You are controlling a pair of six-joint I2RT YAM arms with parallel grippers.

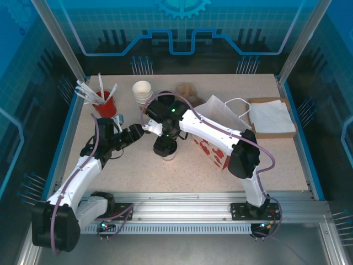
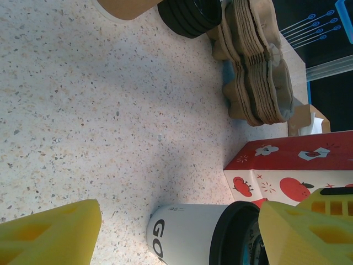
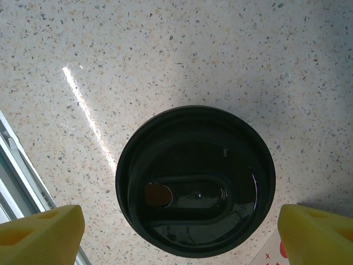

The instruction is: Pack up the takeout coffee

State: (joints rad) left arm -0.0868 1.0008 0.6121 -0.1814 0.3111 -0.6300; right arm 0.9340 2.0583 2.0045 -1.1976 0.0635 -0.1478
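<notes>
We see right pincer [image 3: 176, 234] open wide above black-lidded coffee cup [image 3: 196, 182], fingers [image 3: 38, 234] either side, clear of it. Left pincer [image 2: 176, 237] open too; cup stands on worktop [image 2: 83, 110] just ahead, between its fingers, bag [image 2: 287, 165] beyond.

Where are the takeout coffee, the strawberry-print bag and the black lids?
takeout coffee [image 3: 196, 182]: right wrist view, lid centre.
strawberry-print bag [image 2: 287, 163]: left wrist view, printed side.
black lids [image 2: 190, 14]: left wrist view, stack's side.

Takeout coffee [image 2: 190, 234] between spread jaws, apparently untouched; strawberry-print bag [image 2: 287, 171] beside
</notes>
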